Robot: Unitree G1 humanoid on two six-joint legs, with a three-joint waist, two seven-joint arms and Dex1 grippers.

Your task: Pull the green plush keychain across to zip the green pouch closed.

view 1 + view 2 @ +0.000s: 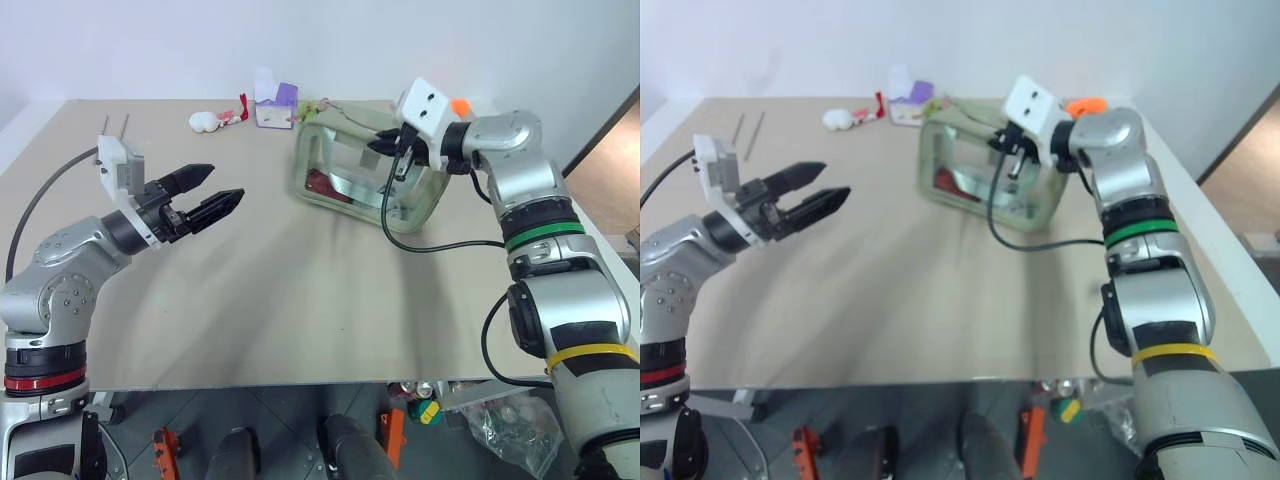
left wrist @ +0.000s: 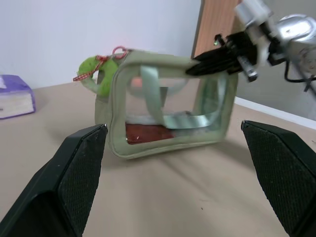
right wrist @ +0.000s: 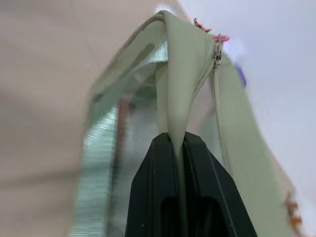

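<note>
Green pouch (image 1: 365,178) stands far right on your tabletop (image 1: 300,300), its near top edge pinched by your right gripper (image 1: 385,143); bring the spread, empty left gripper (image 1: 212,192) to the green plush keychain (image 2: 98,75) at its far end.

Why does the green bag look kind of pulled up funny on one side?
The right gripper is shut on the top edge of the green pouch, pinching the fabric into a peak. The zipper looks still open, and the green plush keychain sits at the far end. The left gripper hovers open, apart.
</note>
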